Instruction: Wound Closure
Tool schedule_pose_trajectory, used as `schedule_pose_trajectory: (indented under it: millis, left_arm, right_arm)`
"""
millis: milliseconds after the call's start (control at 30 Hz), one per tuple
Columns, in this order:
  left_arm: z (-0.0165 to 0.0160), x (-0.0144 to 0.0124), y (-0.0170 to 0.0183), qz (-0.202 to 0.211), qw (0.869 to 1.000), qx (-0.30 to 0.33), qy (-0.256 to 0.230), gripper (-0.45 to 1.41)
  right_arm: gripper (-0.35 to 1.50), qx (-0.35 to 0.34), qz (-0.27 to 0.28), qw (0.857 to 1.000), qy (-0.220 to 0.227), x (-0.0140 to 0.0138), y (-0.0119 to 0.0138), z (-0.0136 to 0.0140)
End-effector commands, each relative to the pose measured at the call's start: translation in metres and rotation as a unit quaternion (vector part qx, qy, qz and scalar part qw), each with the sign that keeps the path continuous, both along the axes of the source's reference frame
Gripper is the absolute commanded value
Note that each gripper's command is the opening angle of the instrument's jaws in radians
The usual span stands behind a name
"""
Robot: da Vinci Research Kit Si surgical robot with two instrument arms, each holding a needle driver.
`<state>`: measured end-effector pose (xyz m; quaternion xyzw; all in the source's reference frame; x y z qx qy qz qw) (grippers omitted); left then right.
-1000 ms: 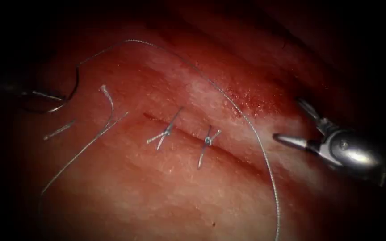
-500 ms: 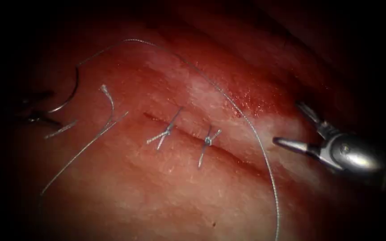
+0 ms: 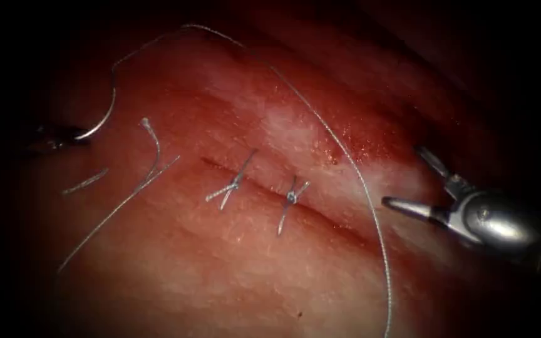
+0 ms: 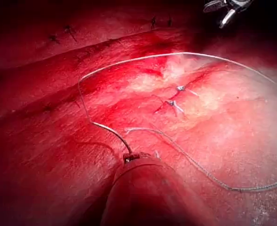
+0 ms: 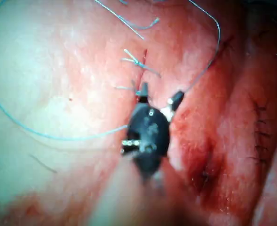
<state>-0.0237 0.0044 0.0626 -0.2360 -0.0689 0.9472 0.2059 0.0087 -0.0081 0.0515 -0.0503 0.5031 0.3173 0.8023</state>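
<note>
- Your L tool sits far left of the cut, in the dark at the tissue edge; it grips the needle at one end of its curve, jaws clamped on it.
- Needle is clear of the tissue, arcing up from the L tool; the thread leaves its upper end.
- Thread runs up over the top of the tissue, then sweeps down right of the cut and out at the lower edge.
- Loose cut ends of thread lie on the tissue btwn the L tool and the cut.
- Cut runs diagonally mid-frame w/ two tied stitches across it.
- Red fluid wets the tissue above & right of the cut.
- Your R tool hovers right of the cut, jaws spread wide, holding nothing; the thread passes just to its left.
- No writing or labels readable anywhere.
</note>
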Motion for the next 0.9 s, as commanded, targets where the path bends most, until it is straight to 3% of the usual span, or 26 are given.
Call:
schedule_pose_trajectory:
  millis: [33, 167, 267, 433, 467, 500, 600, 633, 667, 733, 767, 900]
  left_arm:
    - [0.0002, -0.0011, -0.0003, -0.001, 1.000, -0.009, -0.006, -0.45]
    - [-0.0025, -0.0050, 0.0002, -0.004, 0.998, -0.053, -0.021, -0.45]
    - [-0.0045, -0.0097, -0.0011, -0.003, 0.997, -0.079, -0.014, -0.45]
    - [-0.0049, -0.0149, -0.0026, 0.015, 0.994, -0.110, -0.023, -0.45]
    - [-0.0046, -0.0167, -0.0033, 0.024, 0.992, -0.125, -0.021, -0.45]
    - [-0.0040, -0.0184, -0.0044, 0.034, 0.988, -0.154, 0.001, -0.45]
    - [-0.0032, -0.0206, -0.0062, 0.046, 0.981, -0.187, 0.031, -0.45]
    - [-0.0030, -0.0211, -0.0067, 0.051, 0.980, -0.190, 0.030, -0.45]
    - [-0.0027, -0.0223, -0.0075, 0.056, 0.979, -0.194, 0.029, -0.45]
    - [-0.0026, -0.0233, -0.0082, 0.062, 0.976, -0.205, 0.036, -0.45]
    - [-0.0027, -0.0241, -0.0088, 0.076, 0.971, -0.224, 0.042, -0.45]
    - [-0.0032, -0.0256, -0.0098, 0.083, 0.962, -0.252, 0.060, -0.45]
  right_arm:
    - [1.15, 0.014, 0.000, 1.000, 0.013, 0.0008, -0.0006, 0.0001]
    - [1.15, 0.047, 0.004, 0.998, 0.035, 0.0010, -0.0014, -0.0010]
    - [1.13, 0.104, 0.025, 0.992, 0.062, 0.0012, -0.0027, -0.0024]
    - [1.08, 0.156, 0.036, 0.982, 0.105, 0.0013, -0.0037, -0.0043]
    - [0.93, 0.169, 0.041, 0.977, 0.123, 0.0011, -0.0039, -0.0049]
    - [0.61, 0.180, 0.049, 0.974, 0.131, 0.0009, -0.0040, -0.0054]
    - [0.52, 0.202, 0.091, 0.970, 0.097, 0.0009, -0.0038, -0.0062]
    - [0.42, 0.214, 0.101, 0.967, 0.091, 0.0010, -0.0038, -0.0065]
    - [0.17, 0.230, 0.112, 0.963, 0.091, 0.0010, -0.0039, -0.0069]
    - [0.22, 0.250, 0.132, 0.955, 0.094, 0.0009, -0.0038, -0.0069]
    - [0.27, 0.272, 0.171, 0.943, 0.089, 0.0007, -0.0036, -0.0068]
    - [0.24, 0.309, 0.219, 0.924, 0.056, 0.0007, -0.0032, -0.0066]
